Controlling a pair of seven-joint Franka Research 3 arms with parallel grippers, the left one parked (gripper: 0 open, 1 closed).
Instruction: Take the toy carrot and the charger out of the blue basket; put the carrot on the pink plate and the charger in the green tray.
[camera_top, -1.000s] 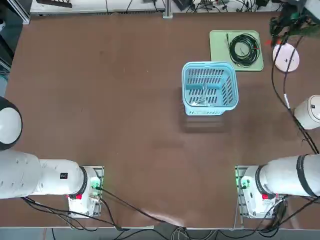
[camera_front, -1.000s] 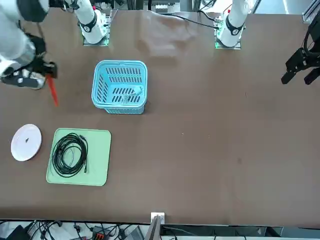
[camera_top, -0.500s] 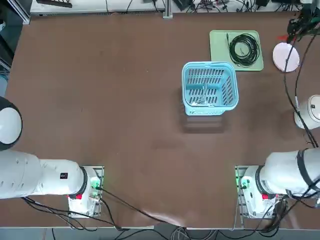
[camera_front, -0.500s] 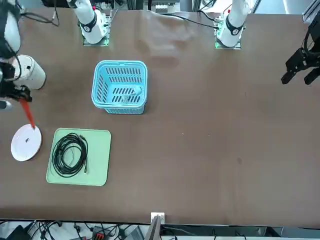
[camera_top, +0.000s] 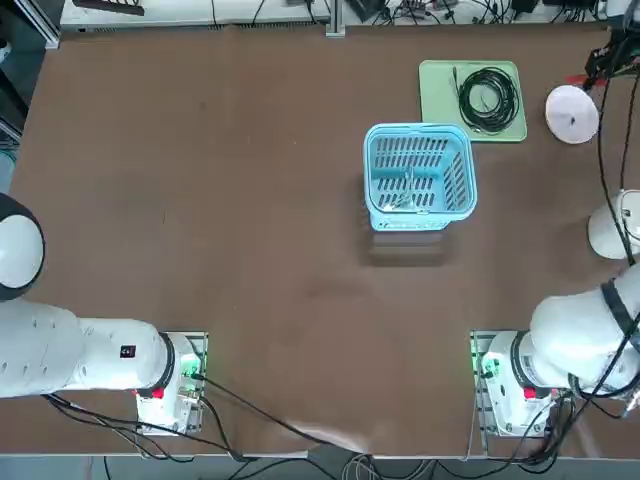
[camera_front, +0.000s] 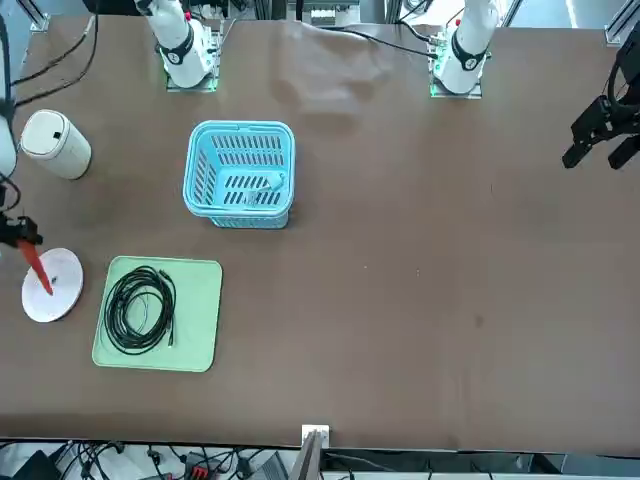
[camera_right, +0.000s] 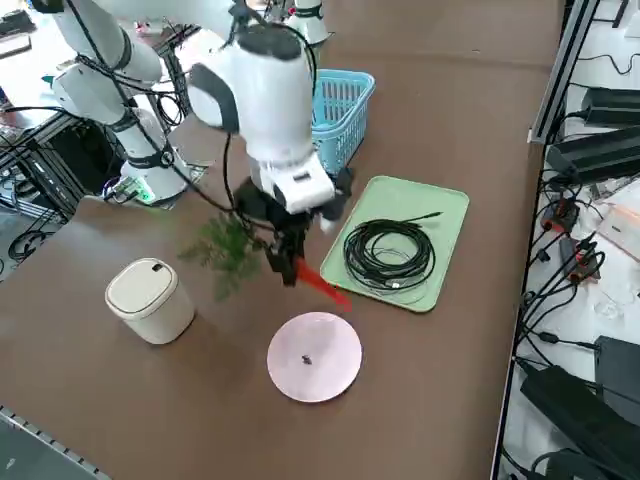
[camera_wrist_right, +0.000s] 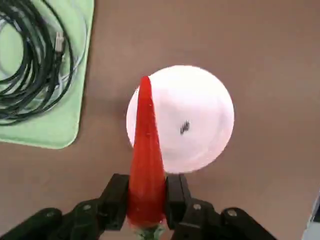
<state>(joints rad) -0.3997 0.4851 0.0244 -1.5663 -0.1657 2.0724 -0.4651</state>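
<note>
Right gripper (camera_wrist_right: 146, 200): fingers pinching toy carrot (camera_wrist_right: 145, 165) near its leafy end, above desk by pink plate (camera_wrist_right: 186, 119) | charger: in blue basket (camera_front: 240, 175), seen through slats unclearly

Glossy red carrot (camera_wrist_right: 145, 165), slatted plastic basket (camera_top: 419, 178); matt brn table (camera_top: 250, 250), smooth-look.

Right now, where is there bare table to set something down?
Widest: left of the blue basket. Smaller: between the basket and right arm base. Crowded: right gripper, gripping the carrot by the plate.
</note>
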